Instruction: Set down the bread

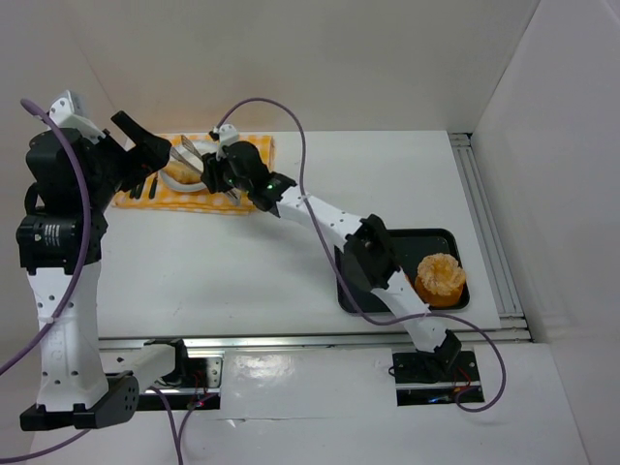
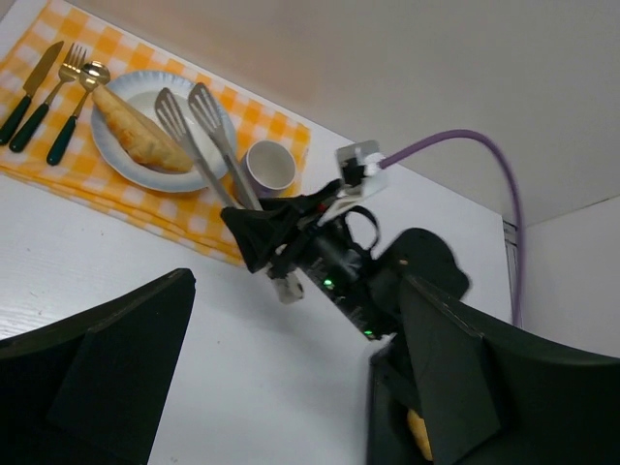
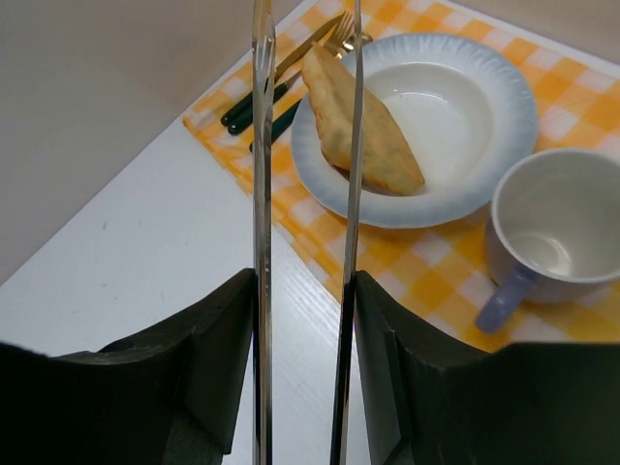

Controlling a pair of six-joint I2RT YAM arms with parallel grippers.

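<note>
One golden-brown bread roll (image 3: 363,126) lies on the left half of a white plate (image 3: 484,107) on the yellow checked cloth (image 3: 426,262). It also shows in the left wrist view (image 2: 140,140). A second roll shows in part in the black tray. My right gripper (image 3: 303,320) is shut on metal tongs (image 3: 262,145), whose arms stand apart and empty over the roll and plate; both show from above, the gripper (image 1: 218,174) and the tongs (image 1: 189,155). My left gripper (image 1: 145,155) is open and empty, raised at the far left; its jaws (image 2: 281,387) stand wide apart.
A white mug (image 3: 557,232) stands right of the plate. Knife, fork and spoon (image 2: 44,97) lie left of it. A black tray (image 1: 446,237) at the right holds the round orange cake (image 1: 441,279). White walls close in the back and right.
</note>
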